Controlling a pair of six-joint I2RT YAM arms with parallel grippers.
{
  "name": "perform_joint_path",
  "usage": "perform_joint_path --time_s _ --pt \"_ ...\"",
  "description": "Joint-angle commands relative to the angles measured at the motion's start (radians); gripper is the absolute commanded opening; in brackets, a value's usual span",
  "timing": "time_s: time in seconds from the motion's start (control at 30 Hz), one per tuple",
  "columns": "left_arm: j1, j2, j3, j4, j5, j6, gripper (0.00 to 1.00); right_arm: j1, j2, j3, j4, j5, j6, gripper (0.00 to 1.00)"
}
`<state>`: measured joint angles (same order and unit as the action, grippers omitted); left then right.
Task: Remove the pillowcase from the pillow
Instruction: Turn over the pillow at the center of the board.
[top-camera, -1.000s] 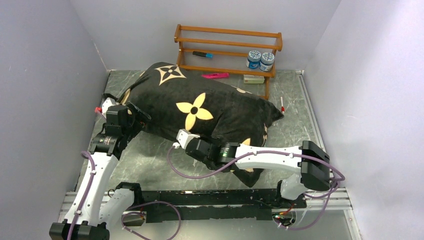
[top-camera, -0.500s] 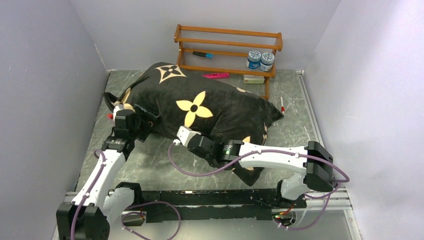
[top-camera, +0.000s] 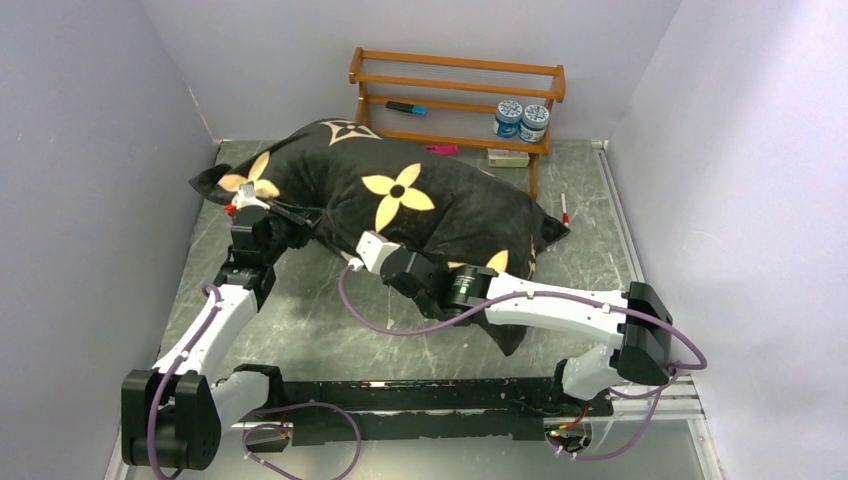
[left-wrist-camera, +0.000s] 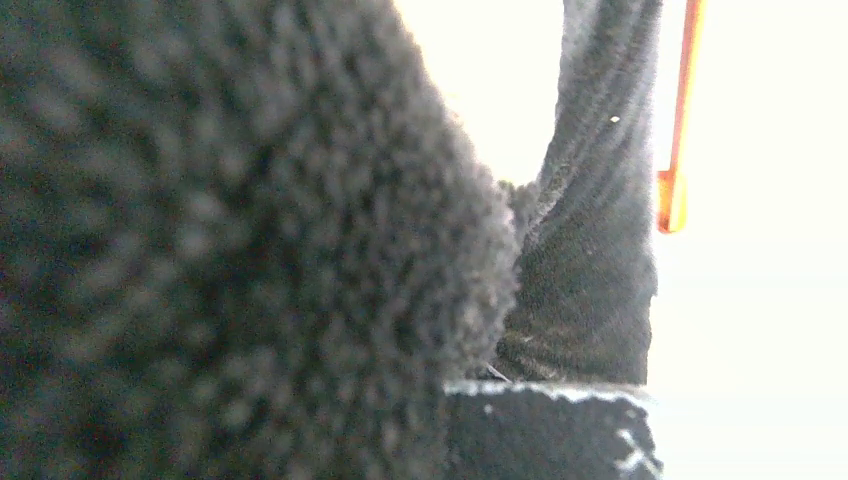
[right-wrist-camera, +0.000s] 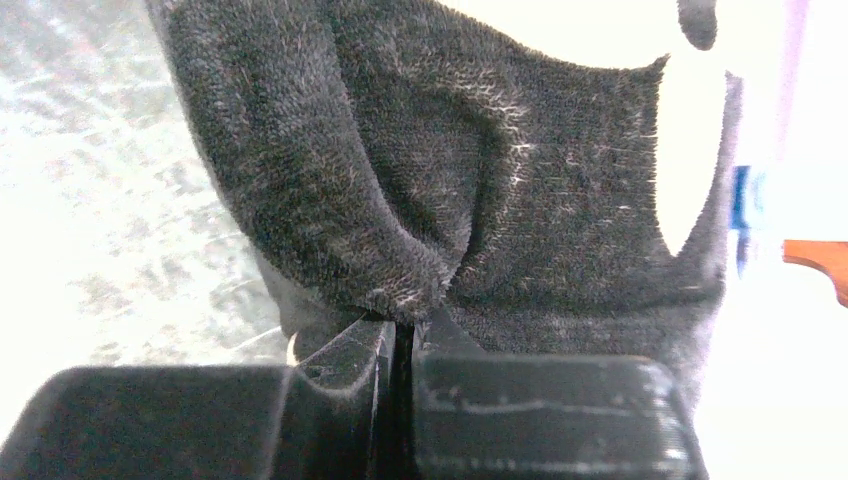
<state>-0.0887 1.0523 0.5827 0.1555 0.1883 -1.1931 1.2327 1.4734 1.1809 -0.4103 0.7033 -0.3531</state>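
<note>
The black plush pillowcase (top-camera: 400, 205) with cream flower motifs lies bulging across the middle of the table. The pillow is hidden inside it. My left gripper (top-camera: 268, 216) is at the cover's near-left edge, shut on a bunch of the fabric. In the left wrist view, blurred black pile (left-wrist-camera: 220, 250) fills most of the frame above one dark finger (left-wrist-camera: 545, 430). My right gripper (top-camera: 362, 250) is at the near edge of the cover's middle. In the right wrist view its jaws (right-wrist-camera: 400, 335) stand pressed together on a fold of the pillowcase (right-wrist-camera: 470, 200).
A wooden rack (top-camera: 455, 68) stands at the back with a blue marker (top-camera: 405, 107) and two jars (top-camera: 521, 118) on it. A pink object (top-camera: 438, 150), a small box (top-camera: 508, 157) and a red-and-white pen (top-camera: 564, 208) lie by it. Grey walls close in on both sides.
My left gripper moved forward into the cover's left edge and shut on it. The cover's left end has risen and shifted toward the back left. My right gripper kept its hold and edged forward.
</note>
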Motion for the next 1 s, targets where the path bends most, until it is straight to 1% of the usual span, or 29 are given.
perform_joint_path --time_s 0.0,0.03,0.13,0.27,0.37,0.47,0.57,0.7,0.87,0.93,0.97 --pt "-0.016 -0.017 0.144 0.13 0.056 0.027 0.05 -0.024 -0.074 0.139 0.155 0.074 -0.118 0.0" --pt "-0.016 -0.022 0.169 0.12 0.051 0.038 0.05 -0.028 -0.077 0.171 0.152 0.082 -0.135 0.0" --pt "-0.016 -0.039 0.28 0.014 0.02 0.1 0.05 -0.033 -0.1 0.24 0.154 0.108 -0.209 0.0" --pt "-0.016 -0.063 0.46 -0.183 -0.049 0.231 0.05 -0.033 -0.118 0.35 0.121 0.12 -0.264 0.0" --pt "-0.017 -0.092 0.555 -0.297 -0.11 0.319 0.05 -0.033 -0.129 0.428 0.066 0.106 -0.271 0.0" --pt "-0.021 -0.126 0.615 -0.4 -0.168 0.38 0.05 -0.033 -0.139 0.507 -0.025 0.044 -0.241 0.0" --pt "-0.037 -0.169 0.667 -0.503 -0.212 0.43 0.05 -0.035 -0.153 0.569 -0.146 -0.097 -0.185 0.0" --pt "-0.066 -0.226 0.745 -0.635 -0.308 0.5 0.05 -0.034 -0.168 0.632 -0.285 -0.35 -0.086 0.0" --pt "-0.081 -0.301 0.786 -0.737 -0.411 0.523 0.05 -0.034 -0.15 0.671 -0.392 -0.624 0.041 0.0" --pt "-0.085 -0.316 0.779 -0.747 -0.432 0.53 0.05 -0.034 -0.144 0.664 -0.397 -0.692 0.077 0.0" --pt "-0.087 -0.317 0.767 -0.746 -0.438 0.534 0.05 -0.034 -0.148 0.647 -0.384 -0.697 0.09 0.0"
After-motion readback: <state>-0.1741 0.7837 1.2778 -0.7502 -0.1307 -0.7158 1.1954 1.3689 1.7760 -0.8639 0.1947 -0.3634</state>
